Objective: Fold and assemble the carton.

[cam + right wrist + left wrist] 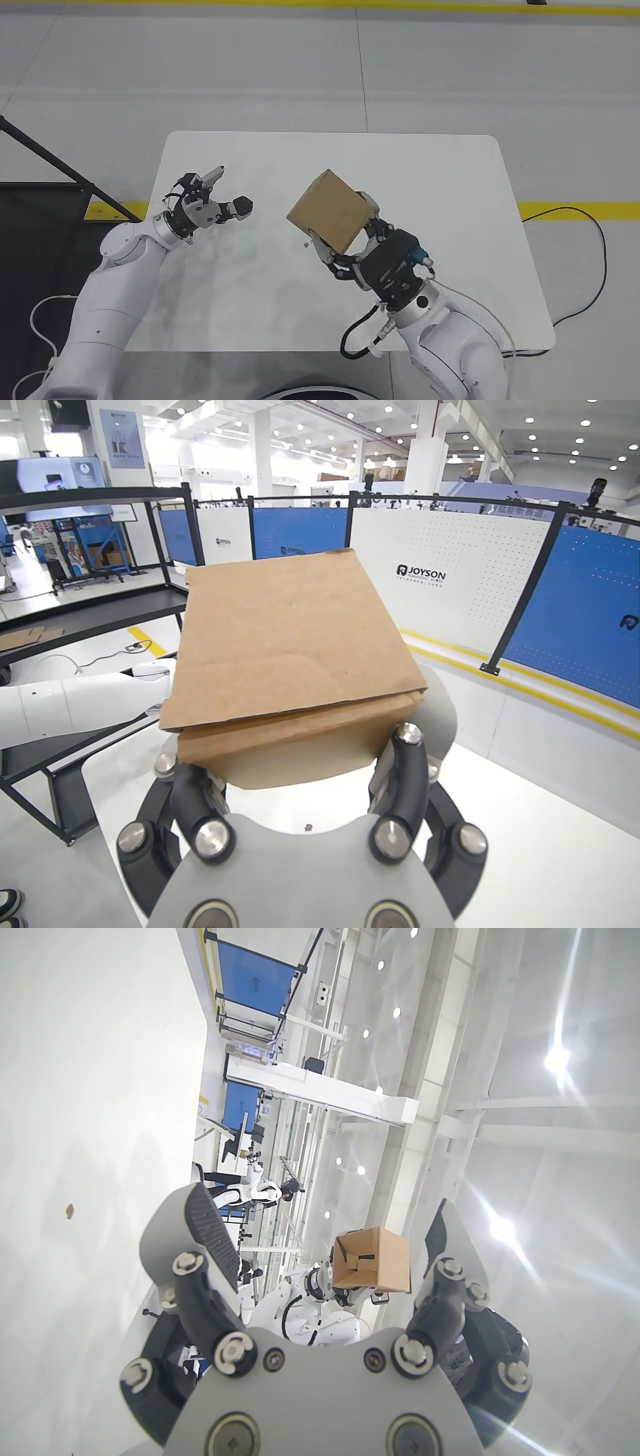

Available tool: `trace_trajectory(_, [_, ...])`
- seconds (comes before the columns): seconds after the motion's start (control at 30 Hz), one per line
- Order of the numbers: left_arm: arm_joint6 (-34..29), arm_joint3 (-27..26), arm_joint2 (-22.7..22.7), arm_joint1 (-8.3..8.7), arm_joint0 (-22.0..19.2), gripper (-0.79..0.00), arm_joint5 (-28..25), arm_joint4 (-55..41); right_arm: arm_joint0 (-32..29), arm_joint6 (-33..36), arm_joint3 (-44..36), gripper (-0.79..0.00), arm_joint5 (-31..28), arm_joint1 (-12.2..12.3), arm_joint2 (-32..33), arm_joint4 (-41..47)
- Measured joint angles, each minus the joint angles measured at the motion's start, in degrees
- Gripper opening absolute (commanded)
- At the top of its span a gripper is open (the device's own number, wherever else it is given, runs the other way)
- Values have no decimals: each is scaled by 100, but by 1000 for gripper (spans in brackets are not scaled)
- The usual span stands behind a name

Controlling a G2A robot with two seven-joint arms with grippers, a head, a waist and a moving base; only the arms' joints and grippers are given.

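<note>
So the carton was up off the desk, tilted, roughly over the middle. The right gripper had its fingers clamped on the end nearest the robot. From the right wrist view you got the broad top panel of the carton and, down by the right gripper, a flap edge that sat under that panel and wasn't quite flush.

The left gripper was well apart from it on the other side of the desk, fingers spread wide with nothing in them.

What I'd worry about: the whole thing hung from a grip on one end. If the left side came in and pushed on a flap, I reckon the carton could twist in the fingers or slide out. That loose-looking flap by the grip could also spring back open, since nothing seemed to lock it.

Handy bit about the views: the left wrist view, looking out past the left gripper, caught the far end of the carton, with flaps folded inward and a dark gap between them. The right wrist view couldn't see that end at all. The top view was the only one giving the spacing between the two arms.
</note>
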Motion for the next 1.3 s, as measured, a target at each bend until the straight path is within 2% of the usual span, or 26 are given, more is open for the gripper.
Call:
trace_trajectory(0.6, [24,-91,-59,17,90,0,-42,36,-13,-71,56,-785,66,-1,-3,139])
trace_trajectory(0.7, [52,-117,-95,28,131,0,-30,55,59,-206,164,-785,119,-11,60,714])
trace_trajectory(1.03, [80,-128,-60,19,138,0,4,38,537,-376,636,-785,-416,-11,393,3505])
trace_trajectory(1.3, [55,-23,-30,10,71,0,30,17,899,83,763,-785,-969,56,712,5437])
